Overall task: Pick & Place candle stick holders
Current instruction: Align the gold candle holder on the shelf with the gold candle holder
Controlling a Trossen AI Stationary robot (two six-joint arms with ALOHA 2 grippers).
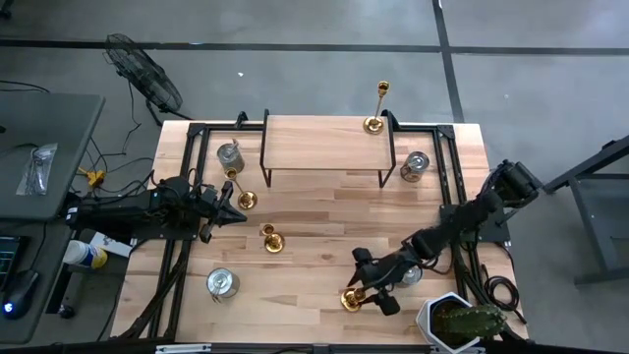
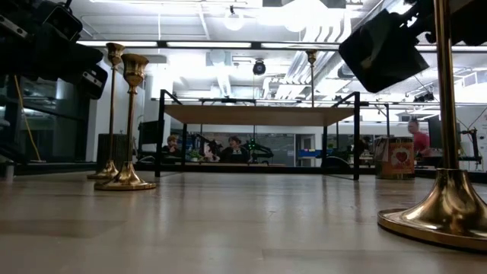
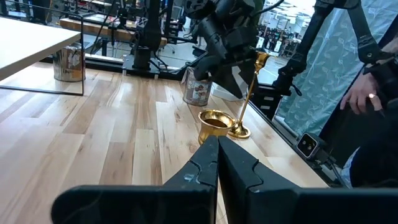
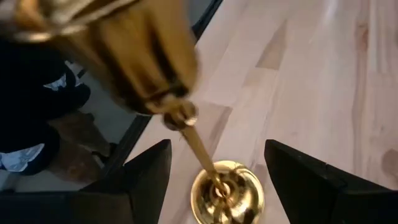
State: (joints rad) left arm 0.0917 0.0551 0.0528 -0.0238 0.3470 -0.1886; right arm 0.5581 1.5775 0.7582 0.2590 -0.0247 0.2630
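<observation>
Several brass candle stick holders stand upright on their round bases. One [image 1: 374, 110] is on the raised wooden shelf [image 1: 324, 141] at the far edge, and two [image 1: 240, 193] [image 1: 271, 238] stand mid-table. The fourth [image 1: 351, 296] [image 4: 225, 191] is near the front right. My right gripper [image 1: 368, 284] [image 4: 217, 150] is open and slants down over the fourth. Its fingers [image 4: 149, 177] stand on either side of the stem [image 4: 200, 149], apart from it. My left gripper [image 1: 236, 211] [image 3: 217, 155] is shut, level and holds nothing, beside the left mid-table holder.
Squat silver jars stand at the far left [image 1: 229, 154], far right [image 1: 416, 165], near left [image 1: 223, 283] and by my right arm [image 1: 411, 275]. A potted plant [image 1: 458, 320] sits at the near right corner. Black frame rails run along both table sides.
</observation>
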